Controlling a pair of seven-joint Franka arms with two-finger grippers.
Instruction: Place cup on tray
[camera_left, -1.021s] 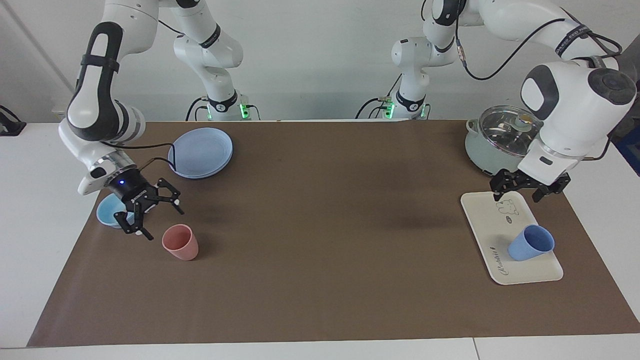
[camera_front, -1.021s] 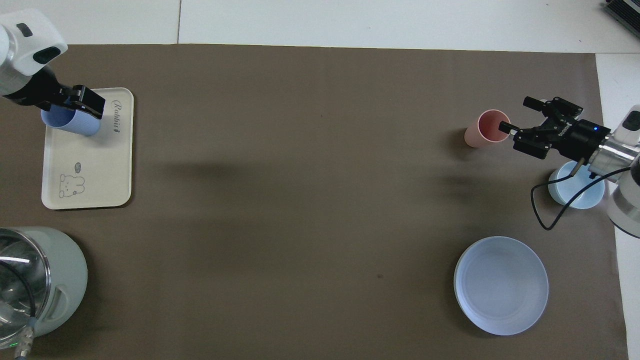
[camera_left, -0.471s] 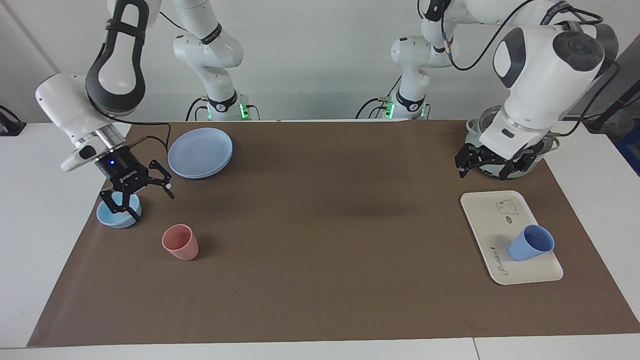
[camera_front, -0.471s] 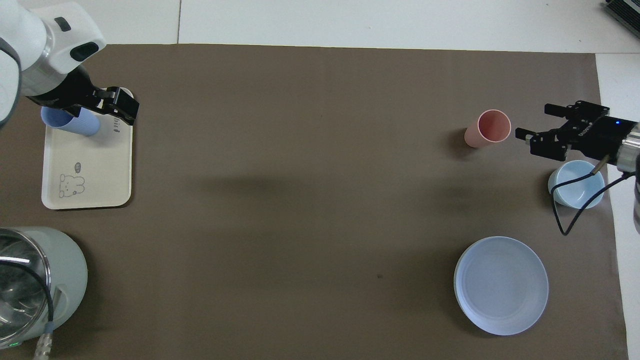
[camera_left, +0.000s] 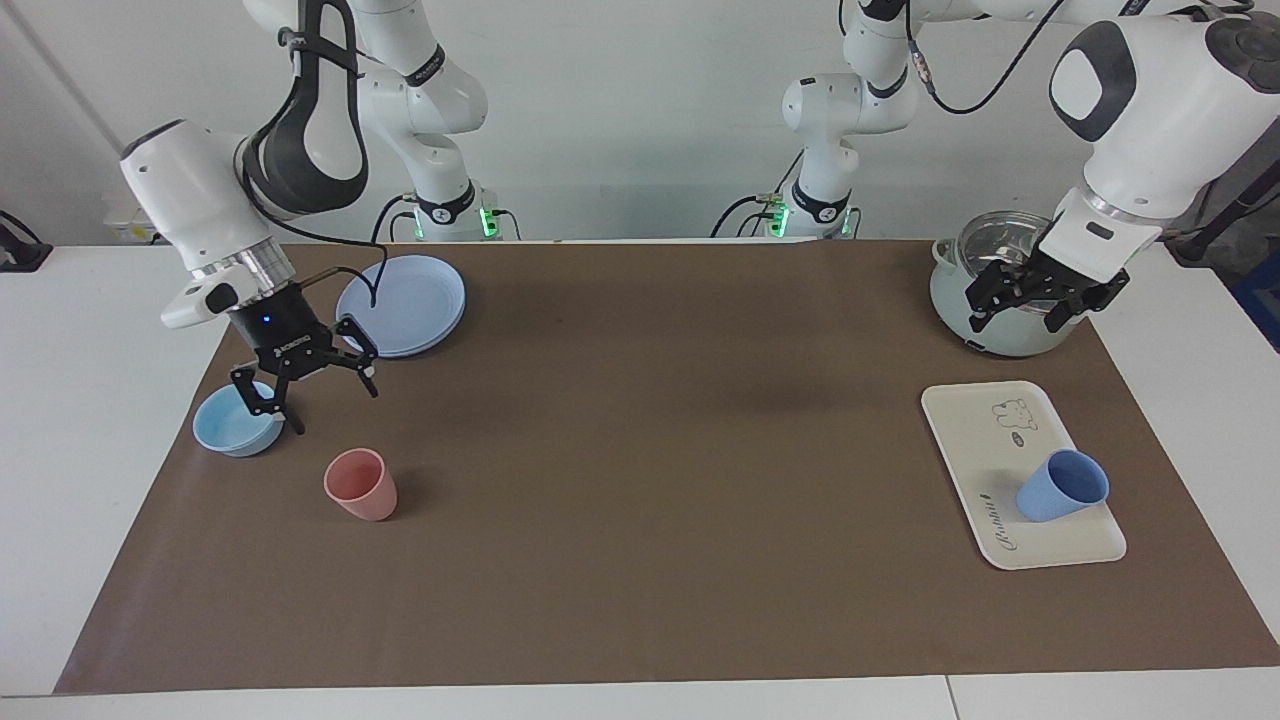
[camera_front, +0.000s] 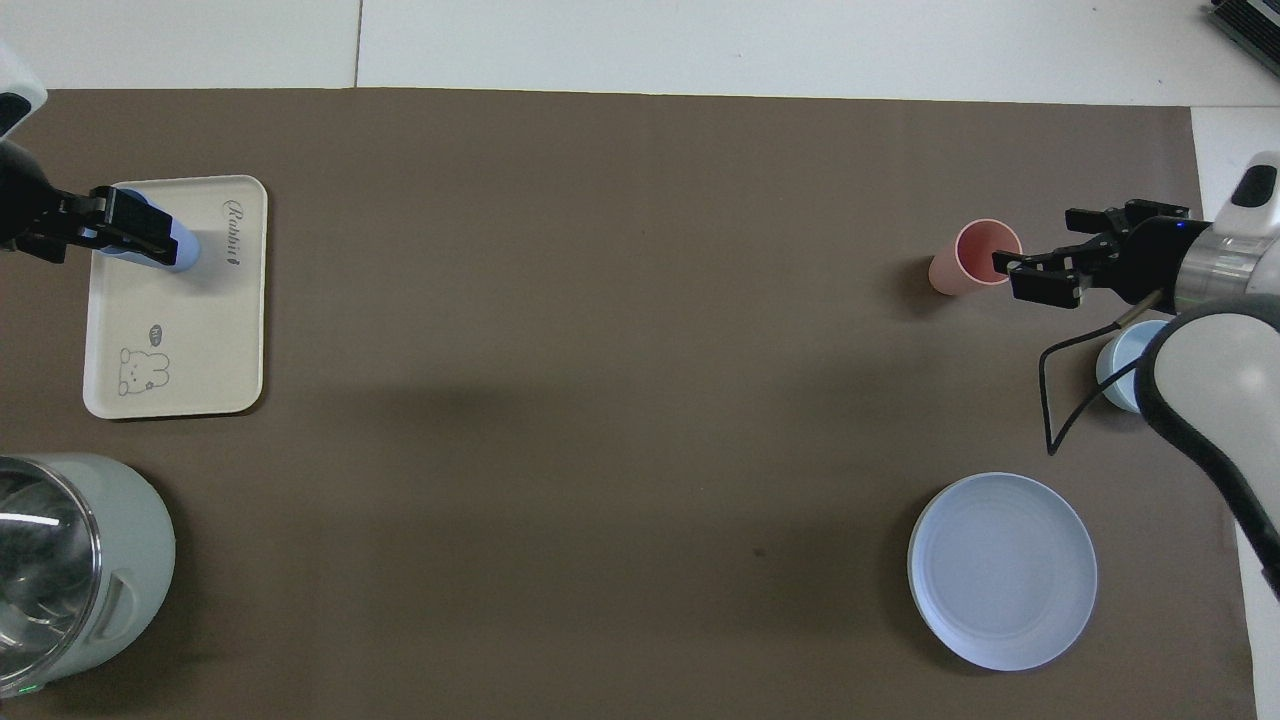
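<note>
The periwinkle-blue cup (camera_left: 1062, 487) stands on the cream-white tray (camera_left: 975, 430), at the tray's end farther from the robots, with nothing holding it. In the overhead view the cup (camera_front: 182, 247) is mostly covered by my raised left gripper (camera_front: 130, 228) and shows over the tray (camera_front: 190, 340). In the facing view my left gripper (camera_left: 1018, 312) is open and empty, up in the air over the tray. My right gripper (camera_left: 330, 405) is open and empty, raised above the mat near the pink cup; it also shows in the overhead view (camera_front: 1040, 255).
A pale green pot (camera_left: 950, 292) with a glass lid stands nearer to the robots than the tray. At the right arm's end are a pink cup (camera_left: 362, 485), a shallow light-blue bowl (camera_left: 225, 430) and a round blue plate (camera_left: 402, 303).
My left gripper has risen but is still over the tray. My right gripper has risen and turned, still near the pink cup. The cup has stayed put.
</note>
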